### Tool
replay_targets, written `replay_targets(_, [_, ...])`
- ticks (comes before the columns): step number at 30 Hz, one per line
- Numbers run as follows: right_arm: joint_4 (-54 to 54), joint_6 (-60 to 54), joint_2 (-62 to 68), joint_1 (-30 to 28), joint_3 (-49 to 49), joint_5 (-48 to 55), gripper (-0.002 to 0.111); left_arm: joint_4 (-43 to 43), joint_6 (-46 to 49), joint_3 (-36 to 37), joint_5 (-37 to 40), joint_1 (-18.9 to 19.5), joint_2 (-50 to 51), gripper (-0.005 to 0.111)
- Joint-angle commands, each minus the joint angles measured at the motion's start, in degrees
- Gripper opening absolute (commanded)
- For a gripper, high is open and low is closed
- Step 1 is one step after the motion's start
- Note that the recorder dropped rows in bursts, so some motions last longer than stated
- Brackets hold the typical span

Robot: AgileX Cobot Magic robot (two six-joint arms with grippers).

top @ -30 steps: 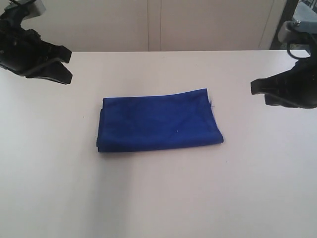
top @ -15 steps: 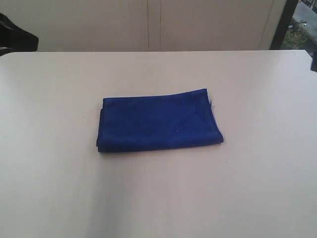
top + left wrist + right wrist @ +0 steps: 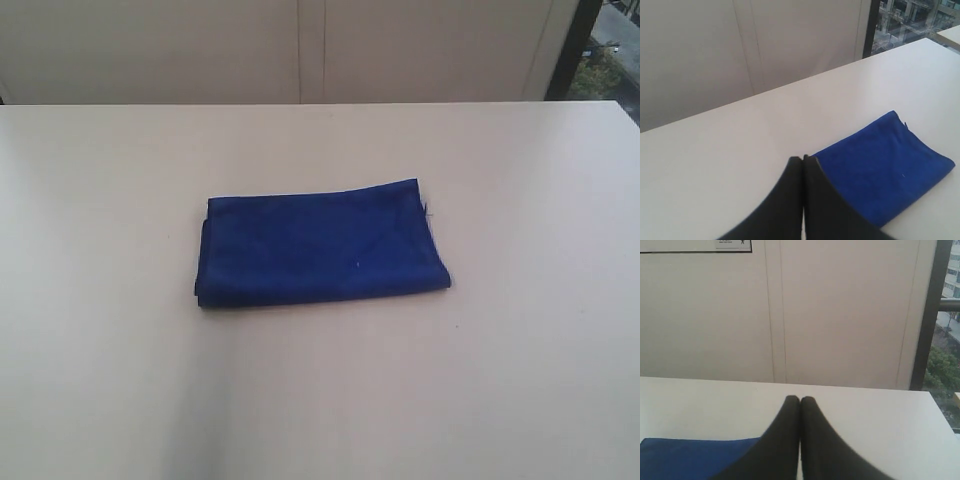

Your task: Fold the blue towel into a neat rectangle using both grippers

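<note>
The blue towel [image 3: 318,245] lies folded into a flat rectangle in the middle of the white table [image 3: 520,380], with a thin loose thread at its far right corner. Neither gripper shows in the exterior view. In the left wrist view my left gripper [image 3: 803,159] is shut with nothing in it, held above the table, and the towel [image 3: 885,160] lies beyond it to one side. My right gripper [image 3: 800,399] is shut and empty too, with a strip of the towel [image 3: 695,457] showing low beside it.
A pale panelled wall [image 3: 300,50] runs behind the table's far edge. A dark window frame [image 3: 575,45] stands at the back right, with buildings and trees outside.
Both arms have drawn back out of the exterior view, the left off to the left and the right off to the right. The towel has not moved.
</note>
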Motion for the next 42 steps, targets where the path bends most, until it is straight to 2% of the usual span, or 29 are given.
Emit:
replay_targets(1, [-0.34,-0.64,-0.7,-0.55,0.31,-0.41,0.0,-0.81,0.12,0.26,0.52,0.05,-0.43,0.0])
replay_targets(23, [-0.34,-0.64,-1.74,-0.55,0.31,-0.26,0.0,-0.81,0.12,0.26,0.52,0.05,-0.43,0.0])
replay_targets(42, [-0.23,-0.64,-24.74,-0.55,0.31,0.67,0.0,-0.81,0.12,0.26,0.52,0.05,-0.43,0.0])
